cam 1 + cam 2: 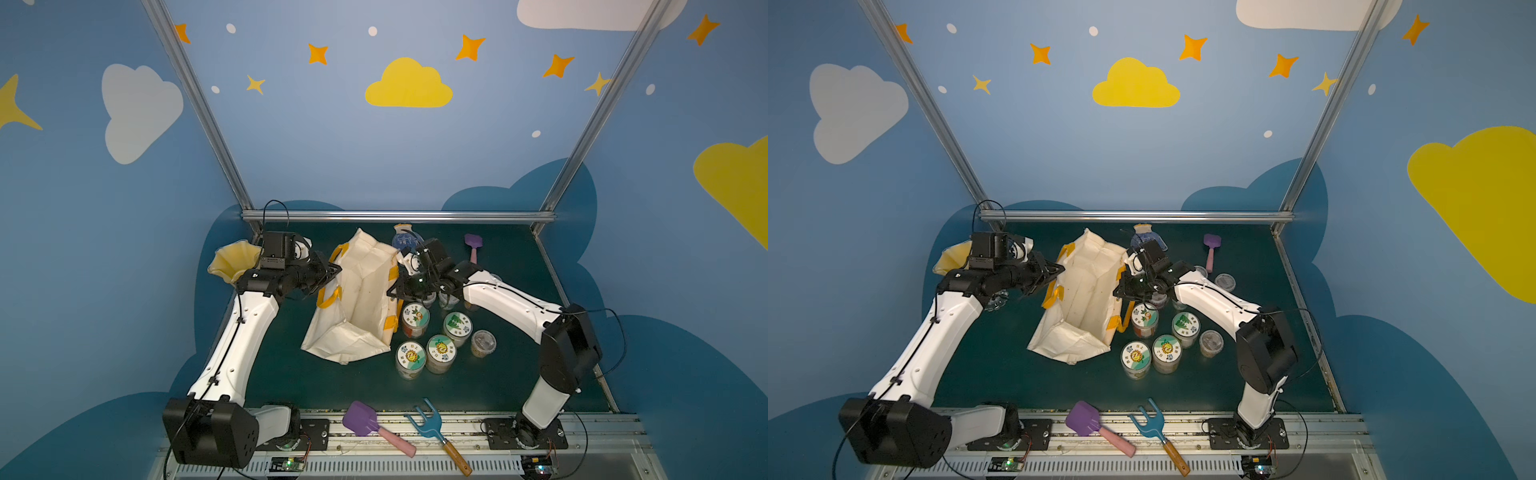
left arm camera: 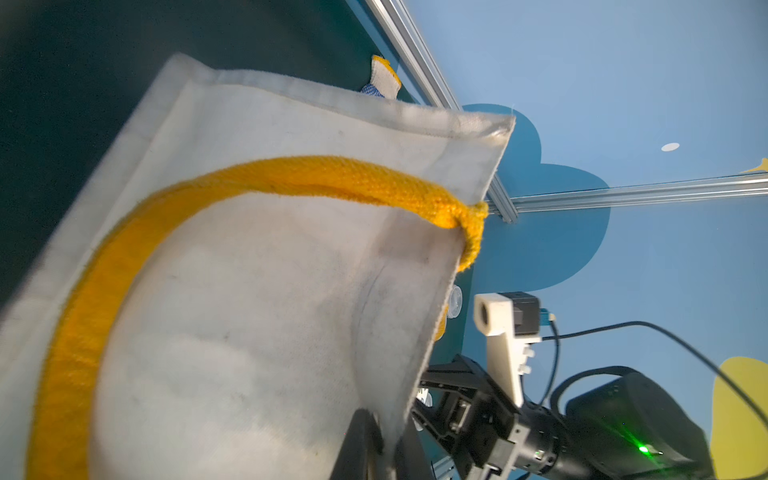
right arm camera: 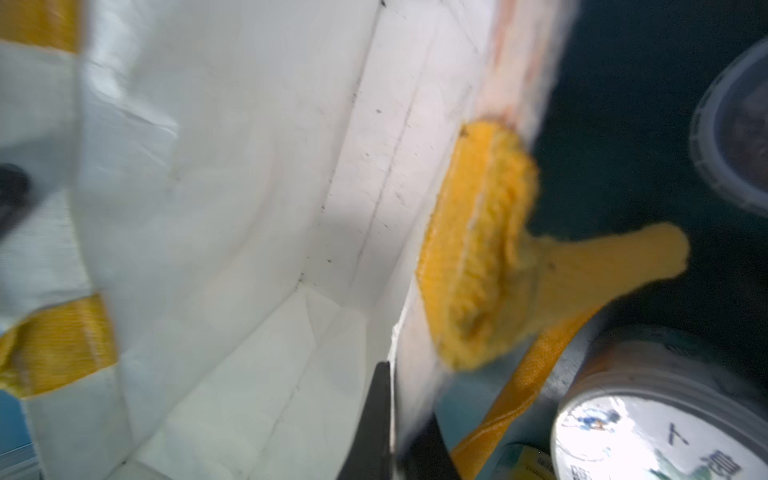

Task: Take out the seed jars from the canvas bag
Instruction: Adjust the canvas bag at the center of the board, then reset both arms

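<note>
Nearest, on the front rail at 6 o'clock from the table centre, a purple scoop (image 1: 360, 417) and a blue fork tool (image 1: 428, 419) lie clear of the work and play no part in it. Next, at 4 o'clock, four seed jars (image 1: 441, 350) with pictured lids stand upright in a tight cluster on the mat, with a small clear cup (image 1: 483, 341) just beside them at their 3 o'clock. More small cups sit partly hidden beneath the right arm. All of these are outside the canvas bag (image 1: 357, 299), which occupies the centre, leaning with its mouth open. The left gripper (image 1: 337, 270) is clamped on the bag's rim at 9 o'clock, cloth pinched between its jaws in the left wrist view. The right gripper (image 1: 391, 292) is closed on the opposite rim at 3 o'clock. Judged from this, the two grips spread the mouth and steady the soft walls so that the interior can be checked or reached. What shows of the lining (image 3: 249, 208) is bare, so unloading appears nearly or wholly complete. Farthest, a yellow vase (image 1: 232, 259) stands at 10 o'clock behind the left arm.
</note>
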{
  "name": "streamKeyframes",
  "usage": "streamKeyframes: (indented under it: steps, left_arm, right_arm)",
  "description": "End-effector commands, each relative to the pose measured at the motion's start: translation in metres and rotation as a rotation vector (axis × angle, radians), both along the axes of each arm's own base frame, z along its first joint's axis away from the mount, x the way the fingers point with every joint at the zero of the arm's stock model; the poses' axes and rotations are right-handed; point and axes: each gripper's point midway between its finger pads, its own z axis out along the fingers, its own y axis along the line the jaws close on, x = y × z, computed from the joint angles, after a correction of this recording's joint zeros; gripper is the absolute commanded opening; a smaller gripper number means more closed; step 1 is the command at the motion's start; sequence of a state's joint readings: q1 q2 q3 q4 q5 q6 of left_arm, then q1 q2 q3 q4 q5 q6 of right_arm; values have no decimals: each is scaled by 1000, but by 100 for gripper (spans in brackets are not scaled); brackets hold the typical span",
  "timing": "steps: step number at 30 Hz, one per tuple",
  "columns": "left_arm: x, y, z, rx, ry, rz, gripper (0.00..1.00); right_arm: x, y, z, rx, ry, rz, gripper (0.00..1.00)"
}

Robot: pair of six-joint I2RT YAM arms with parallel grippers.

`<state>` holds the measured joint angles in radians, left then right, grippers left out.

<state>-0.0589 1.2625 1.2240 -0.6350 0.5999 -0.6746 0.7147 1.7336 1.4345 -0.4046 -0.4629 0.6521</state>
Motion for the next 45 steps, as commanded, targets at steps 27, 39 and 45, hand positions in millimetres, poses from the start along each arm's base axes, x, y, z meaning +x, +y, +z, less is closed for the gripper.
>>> streamKeyframes:
  steps: [27, 39, 45]
  left_arm:
    - [-16, 89, 32, 275, -115, 271, 78]
    - [-49, 217, -74, 668, -270, 960, 91]
    - [-32, 207, -109, 849, -336, 752, 94]
  right_arm:
    - [40, -112, 117, 2, -298, -184, 79]
    - [53, -326, 40, -395, -522, -795, 79]
    - [38, -368, -5, -415, -499, -936, 79]
